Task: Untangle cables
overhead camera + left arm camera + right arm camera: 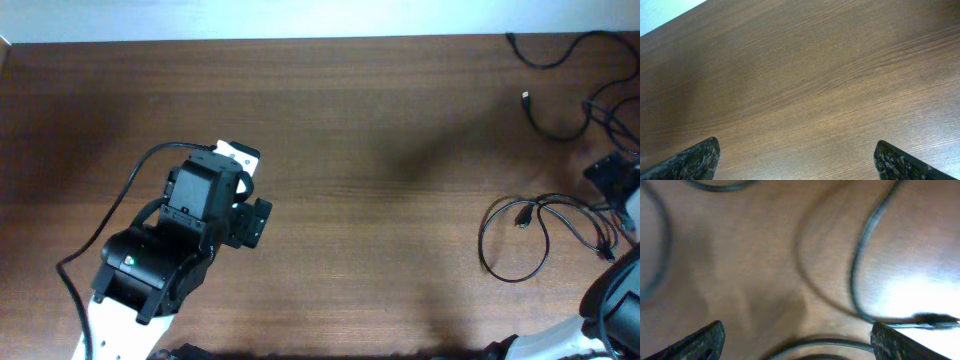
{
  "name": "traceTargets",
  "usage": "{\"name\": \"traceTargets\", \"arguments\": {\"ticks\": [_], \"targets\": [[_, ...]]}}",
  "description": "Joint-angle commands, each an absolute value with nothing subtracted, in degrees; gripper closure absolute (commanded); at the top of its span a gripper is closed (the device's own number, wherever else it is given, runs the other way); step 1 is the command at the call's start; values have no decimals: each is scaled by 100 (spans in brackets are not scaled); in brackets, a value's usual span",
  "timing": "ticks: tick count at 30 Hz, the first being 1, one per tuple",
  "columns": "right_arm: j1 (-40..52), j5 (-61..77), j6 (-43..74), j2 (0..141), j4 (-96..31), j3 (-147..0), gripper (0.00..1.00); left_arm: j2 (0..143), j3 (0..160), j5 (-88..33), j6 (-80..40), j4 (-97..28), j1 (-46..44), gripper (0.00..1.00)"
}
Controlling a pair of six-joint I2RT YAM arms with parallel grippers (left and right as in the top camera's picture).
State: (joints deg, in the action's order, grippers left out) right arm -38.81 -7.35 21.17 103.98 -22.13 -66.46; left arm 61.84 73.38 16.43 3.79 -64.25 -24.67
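Thin black cables lie loose on the right side of the wooden table: one curls in a wide loop, others trail along the far right. My right gripper hovers low over them at the right edge. In the right wrist view it is open, and a blurred cable strand curves across the table between its fingertips without being pinched. Another strand arcs ahead of it and ends in a small plug. My left gripper is open over bare wood, far from the cables.
The left arm's thick black wire loops over the table at the left. The table's far edge meets a pale wall. The right arm's white base fills the bottom right corner.
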Motion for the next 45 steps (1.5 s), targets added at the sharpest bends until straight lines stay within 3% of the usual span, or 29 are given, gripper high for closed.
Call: {"name": "traceTargets", "arguments": {"ticks": [1, 13, 14, 15, 16, 17, 24, 31, 42, 43, 45], "targets": [[-4292, -602, 2145, 10394, -2206, -6643, 7, 6182, 7354, 1577, 320, -6412, -2449, 1], [-3540, -419, 2143, 10484, -2121, -6641, 11, 6182, 7354, 1575, 320, -6414, -2449, 1], [-3520, -523, 2143, 10551, -2121, -6635, 14, 6182, 7354, 1559, 320, -6414, -2449, 1], [-3522, -576, 2143, 10628, -2108, -6619, 24, 6182, 7354, 1546, 320, -6412, -2449, 1], [-3538, -644, 2143, 10709, -2112, -6611, 88, 6182, 7354, 1535, 320, -6414, -2449, 1], [-3553, -674, 2143, 10785, -2102, -6608, 96, 6182, 7354, 1535, 320, -6414, -2449, 1], [-3564, -1059, 2193, 11102, -2075, -6431, 96, 6182, 7354, 1538, 322, -6414, -2449, 1], [-3564, -1098, 3059, 11102, -2532, -6058, 96, 6182, 7354, 1531, 320, -6414, -2449, 1], [-3568, -770, 2969, 11098, -2602, -6045, 96, 6182, 7354, 1365, 298, -6418, -2449, 1], [-3555, -746, 2711, 11083, -2445, -6045, 94, 6182, 7354, 1367, 298, -6418, -2449, 1], [-3507, -718, 2443, 10984, -2126, -6082, 67, 6182, 7354, 1367, 301, -6416, -2449, 1]]}}
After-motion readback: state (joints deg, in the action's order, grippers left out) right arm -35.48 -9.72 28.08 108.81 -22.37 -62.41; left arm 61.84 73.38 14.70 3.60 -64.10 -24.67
